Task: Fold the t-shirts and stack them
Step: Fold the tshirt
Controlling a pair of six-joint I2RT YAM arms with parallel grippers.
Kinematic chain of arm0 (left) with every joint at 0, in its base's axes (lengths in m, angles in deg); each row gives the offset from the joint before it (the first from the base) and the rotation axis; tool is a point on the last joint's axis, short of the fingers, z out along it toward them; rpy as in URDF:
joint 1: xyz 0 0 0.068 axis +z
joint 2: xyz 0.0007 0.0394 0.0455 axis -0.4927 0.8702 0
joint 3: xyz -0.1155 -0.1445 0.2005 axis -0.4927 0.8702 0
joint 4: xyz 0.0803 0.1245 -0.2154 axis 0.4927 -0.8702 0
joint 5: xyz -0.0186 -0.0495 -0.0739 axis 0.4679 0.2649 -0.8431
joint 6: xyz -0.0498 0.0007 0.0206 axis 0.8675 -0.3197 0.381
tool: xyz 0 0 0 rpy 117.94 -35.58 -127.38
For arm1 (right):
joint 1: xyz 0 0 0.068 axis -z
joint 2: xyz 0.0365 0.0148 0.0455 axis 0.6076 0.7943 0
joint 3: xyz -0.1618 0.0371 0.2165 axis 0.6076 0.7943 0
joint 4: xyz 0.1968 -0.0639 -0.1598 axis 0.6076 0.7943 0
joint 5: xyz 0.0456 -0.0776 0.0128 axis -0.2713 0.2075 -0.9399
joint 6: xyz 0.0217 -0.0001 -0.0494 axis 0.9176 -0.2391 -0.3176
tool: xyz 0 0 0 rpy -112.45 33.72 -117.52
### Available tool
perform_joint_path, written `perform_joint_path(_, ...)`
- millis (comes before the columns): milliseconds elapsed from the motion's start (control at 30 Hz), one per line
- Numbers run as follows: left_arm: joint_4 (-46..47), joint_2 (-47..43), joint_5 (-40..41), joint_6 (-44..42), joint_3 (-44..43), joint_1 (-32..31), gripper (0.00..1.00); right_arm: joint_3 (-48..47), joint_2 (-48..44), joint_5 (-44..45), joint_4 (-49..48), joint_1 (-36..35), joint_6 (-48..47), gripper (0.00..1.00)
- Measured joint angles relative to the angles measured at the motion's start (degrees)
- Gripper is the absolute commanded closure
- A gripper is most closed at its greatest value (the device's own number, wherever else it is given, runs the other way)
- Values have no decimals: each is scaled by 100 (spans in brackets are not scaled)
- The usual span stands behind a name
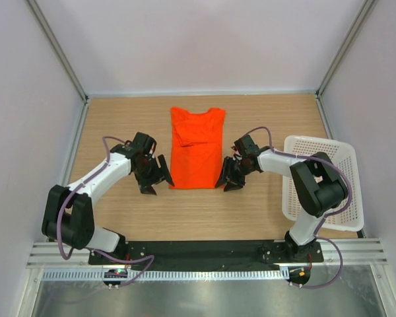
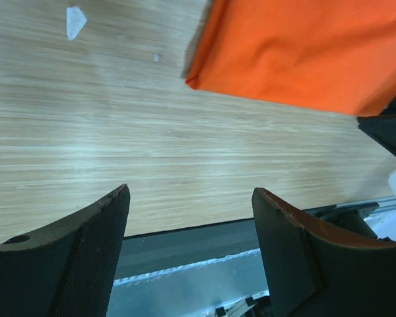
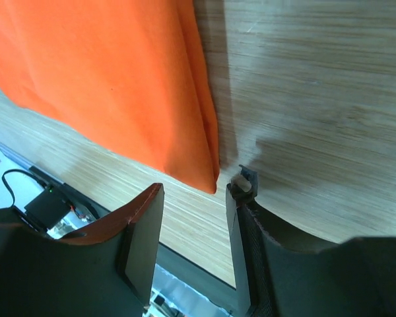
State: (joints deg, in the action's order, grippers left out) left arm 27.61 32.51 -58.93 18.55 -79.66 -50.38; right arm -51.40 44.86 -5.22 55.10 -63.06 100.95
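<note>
T-shirt (image 1: 197, 148), orange-red, lies folded mid-frame in the overhead view; both wrist views cut it off. We see the left gripper (image 1: 156, 179) and right gripper (image 1: 226, 181) beside its lower corners, jaws spread.

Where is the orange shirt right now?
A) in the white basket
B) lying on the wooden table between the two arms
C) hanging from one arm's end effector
B: the orange shirt lies on the table, with the left end effector and right end effector open beside it, gripping nothing.
</note>
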Motion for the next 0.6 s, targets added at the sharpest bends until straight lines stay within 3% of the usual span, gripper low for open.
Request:
perform_joint_path(400,1058,1237,-142,647,417,76,31,175,-92,240,-365,0,522,54)
perform_joint_path(600,1139,1366,-245,859,345,162,35,205,-48,212,-566,2,673,55)
